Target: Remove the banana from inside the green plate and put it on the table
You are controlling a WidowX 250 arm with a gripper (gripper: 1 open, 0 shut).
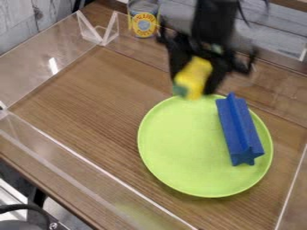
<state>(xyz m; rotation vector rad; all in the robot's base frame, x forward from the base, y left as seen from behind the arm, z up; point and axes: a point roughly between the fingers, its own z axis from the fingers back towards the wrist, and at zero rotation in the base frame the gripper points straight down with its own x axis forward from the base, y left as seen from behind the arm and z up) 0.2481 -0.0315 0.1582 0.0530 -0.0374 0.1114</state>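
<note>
The black robot gripper [199, 74] is hanging nose-down above the far rim of the large round lime-green plastic plate [180, 148], its fingers clamping narrowly on the small yellow toy banana [193, 77]. The banana is hanging in the air, clear of the plate, so that it can pass over the shallow rim without dragging. It is lying roughly level between the fingers, one end poking out toward the camera, which should let it be set down flat.

The long blue ridged block [241, 128] is lying alone on the plate's right half, untouched. Bare brown wood-grain counter [96, 99] is lying open to the left, inside the low clear acrylic walls [54, 63], probably the roomiest place to release the banana.
</note>
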